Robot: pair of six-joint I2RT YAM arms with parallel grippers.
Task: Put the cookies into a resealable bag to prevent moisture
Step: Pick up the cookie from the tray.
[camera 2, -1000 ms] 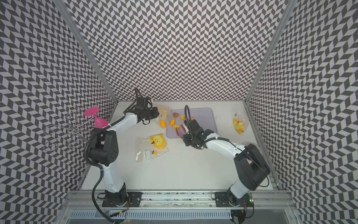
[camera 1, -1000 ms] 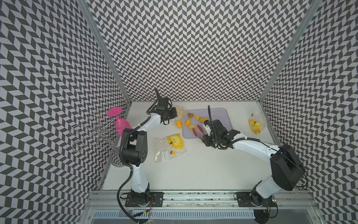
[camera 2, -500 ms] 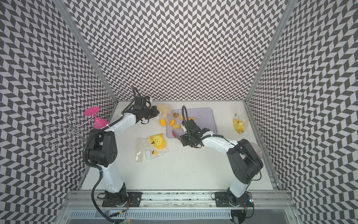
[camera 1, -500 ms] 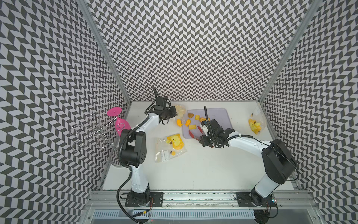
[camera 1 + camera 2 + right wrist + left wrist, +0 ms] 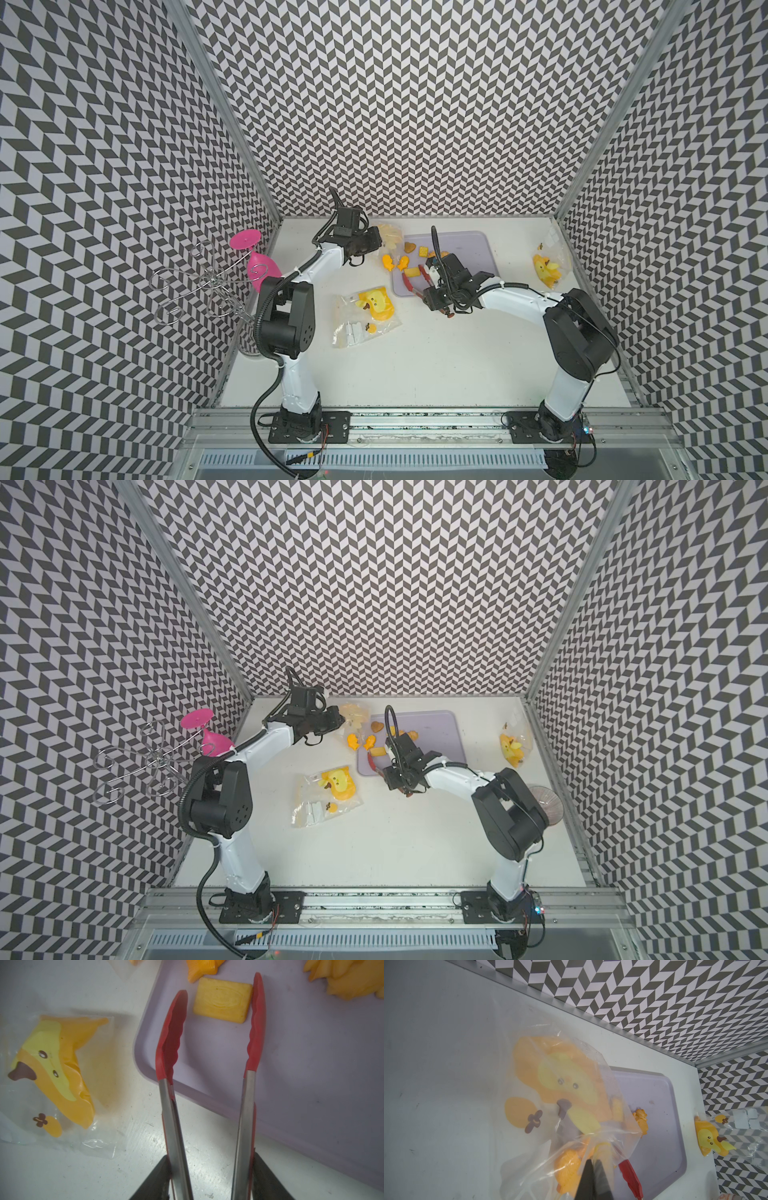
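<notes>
- Several small flat cookies [image 5: 410, 247] — orange, yellow and brown — lie at the far side of the white table [image 5: 415, 365]. Most are on the purple tray [image 5: 469, 249].
- Shapes I can tell are a brown heart, a little square, an orange fish [image 5: 388, 262] and an orange star [image 5: 403, 262]. The fish lies on the table just beside the tray's edge, and the star lies right at that edge.
- One yellow block cookie [image 5: 223, 1000] lies flat near a tray corner, between the two red tips of the tongs [image 5: 246, 1109]. One tip is right by its side and the other is a bit apart.
- The right gripper [image 5: 211, 1159] squeezes the tongs by their metal arms, and the tongs are half open.
- The left gripper [image 5: 593, 1162] is pinched tight on the edge of a clear bag [image 5: 560, 1088] with a yellow duck print. The bag is just beside the tray's far corner, and in the left wrist view it hangs in front of the fish.
- A second duck bag [image 5: 368, 309] lies flat mid-table, and a third bag [image 5: 548, 266] lies near the right wall.
- A pink glass [image 5: 257, 266] hangs on a wire rack [image 5: 199, 282] by the left wall.
- The right arm covers part of the tray in both top views, so I cannot count every cookie.
</notes>
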